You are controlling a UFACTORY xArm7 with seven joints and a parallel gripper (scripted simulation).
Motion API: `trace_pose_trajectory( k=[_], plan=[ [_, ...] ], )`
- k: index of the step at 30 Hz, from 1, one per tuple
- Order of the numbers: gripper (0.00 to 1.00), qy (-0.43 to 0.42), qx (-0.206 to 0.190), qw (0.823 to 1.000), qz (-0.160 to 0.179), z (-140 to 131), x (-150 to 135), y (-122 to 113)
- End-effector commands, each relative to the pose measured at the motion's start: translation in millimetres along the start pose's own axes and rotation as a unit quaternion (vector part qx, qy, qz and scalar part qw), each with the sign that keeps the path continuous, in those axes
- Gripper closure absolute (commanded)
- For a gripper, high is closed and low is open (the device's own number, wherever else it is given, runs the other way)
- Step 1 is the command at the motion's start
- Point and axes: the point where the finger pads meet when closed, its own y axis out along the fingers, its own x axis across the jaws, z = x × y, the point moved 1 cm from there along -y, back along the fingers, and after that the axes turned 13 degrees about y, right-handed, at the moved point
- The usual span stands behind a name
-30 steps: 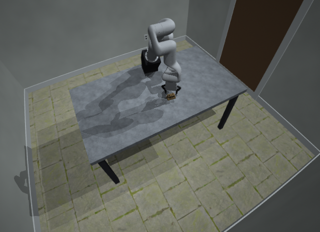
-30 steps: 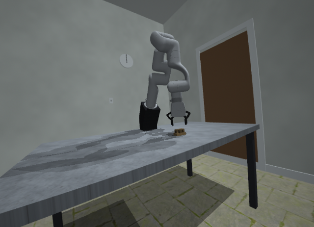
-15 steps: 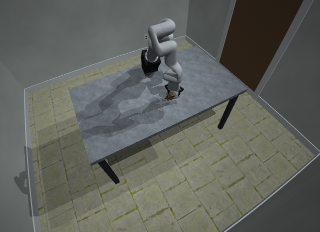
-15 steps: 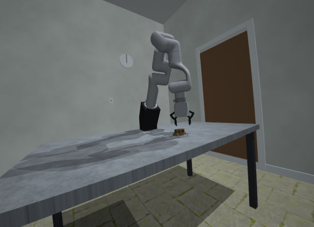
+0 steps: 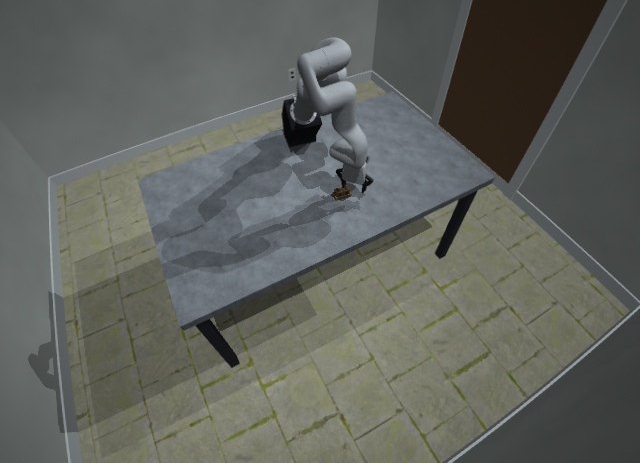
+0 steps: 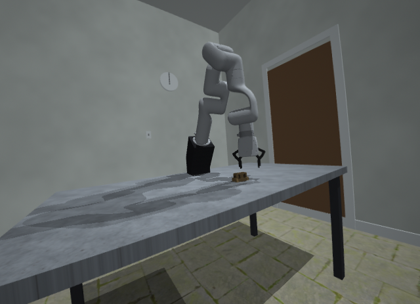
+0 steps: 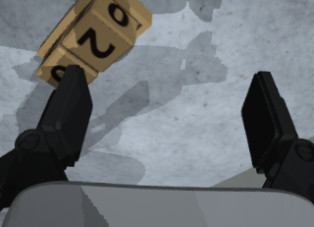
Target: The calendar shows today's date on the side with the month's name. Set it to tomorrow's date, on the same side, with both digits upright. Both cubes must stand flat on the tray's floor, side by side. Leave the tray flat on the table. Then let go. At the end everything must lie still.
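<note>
The small wooden calendar [image 7: 92, 33] stands on the grey table, two tan cubes side by side in a shallow tray. In the wrist view it lies at the upper left, turned at an angle; the cubes' top faces show a 0 [image 7: 118, 15] and a 2 [image 7: 97, 45]. It also shows in the top view [image 5: 341, 192] and in the exterior view [image 6: 239, 176]. My gripper [image 7: 168, 87] hangs above the table beside the calendar, fingers wide open and empty. Its left finger [image 7: 69, 109] overlaps the calendar's lower corner in the wrist view. The gripper also shows in the exterior view [image 6: 249, 161].
The arm's black base [image 6: 199, 155] stands on the table behind the calendar. The table's far edge [image 5: 439, 127] lies to the right, towards a brown door [image 6: 305, 117].
</note>
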Motion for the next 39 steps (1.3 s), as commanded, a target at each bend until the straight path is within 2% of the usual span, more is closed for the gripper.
trace_pose_trajectory(
  k=[1,5,9,14,39],
  plan=[
    [0.00,0.004,-0.002,1.000,0.009,5,11,1],
    [0.00,0.010,-0.002,1.000,0.009,5,12,1],
    [0.00,0.069,-0.003,0.998,0.009,8,19,2],
    [0.00,0.069,-0.003,0.998,0.009,17,38,4],
    [0.00,0.069,-0.003,0.998,0.009,18,38,4]
  ],
)
